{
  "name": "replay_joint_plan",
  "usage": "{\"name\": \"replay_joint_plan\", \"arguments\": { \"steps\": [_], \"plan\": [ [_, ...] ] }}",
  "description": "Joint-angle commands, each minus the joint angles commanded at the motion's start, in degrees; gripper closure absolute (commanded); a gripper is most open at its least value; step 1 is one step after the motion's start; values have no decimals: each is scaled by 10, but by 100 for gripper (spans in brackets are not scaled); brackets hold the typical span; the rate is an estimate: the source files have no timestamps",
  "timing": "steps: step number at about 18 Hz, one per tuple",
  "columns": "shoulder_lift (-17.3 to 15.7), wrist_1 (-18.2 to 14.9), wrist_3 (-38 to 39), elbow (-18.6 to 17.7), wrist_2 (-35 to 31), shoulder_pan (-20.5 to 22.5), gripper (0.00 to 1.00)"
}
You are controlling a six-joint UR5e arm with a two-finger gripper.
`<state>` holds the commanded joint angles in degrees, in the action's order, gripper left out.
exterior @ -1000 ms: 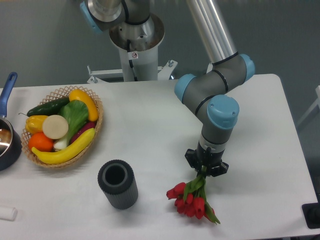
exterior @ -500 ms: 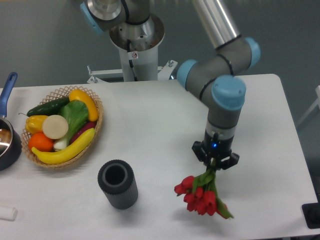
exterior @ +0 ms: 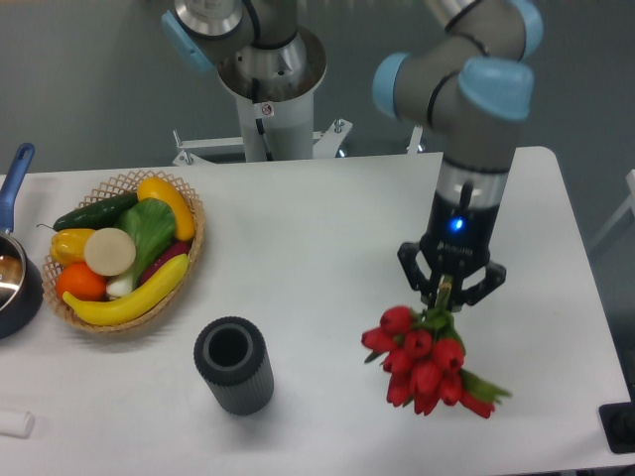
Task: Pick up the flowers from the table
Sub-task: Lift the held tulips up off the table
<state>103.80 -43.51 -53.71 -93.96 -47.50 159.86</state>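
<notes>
While the gripper hangs over the right part of the tabletop, its fingers are clamped on the stem end of the flowers; the bunch hangs from them, blooms lowest. Whether the blooms touch the surface cannot be told from this view, but they look raised, w/ the stems nearly vertical.

Key relation: from the fingers, the red heads lie toward approx. 7 o'clock, directly below and slightly left. Long axis of the bunch runs approx. 12 to 6 o'clock, i.e. along the gripper's own axis, so a straight upward pull would carry the load w/o swinging it much (judgement). Only one arm is present, so no choice of nearer hand arises.

Counts: 1 bunch, roughly 8 red heads visible, some overlapping, so the no. is approx.; a green leaf sticks out toward 4 o'clock. 1 dark ribbed cylinder, open at top, stands well apart at 9 o'clock from the bunch. 1 wicker basket at the tabletop's left holds produce: 1 banana, 1 orange, 1 cucumber, plus other pieces. 1 blue-handled pan is cut off at the left edge.

Stage (judgement): grasp made, lift largely done.
</notes>
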Motion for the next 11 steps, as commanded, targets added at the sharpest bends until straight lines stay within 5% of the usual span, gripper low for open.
{"name": "replay_joint_plan", "arguments": {
  "steps": [3,11],
  "plan": [
    [-2,0,16,0,86,26,78],
    [-1,1,17,6,94,29,78]
  ]
}}
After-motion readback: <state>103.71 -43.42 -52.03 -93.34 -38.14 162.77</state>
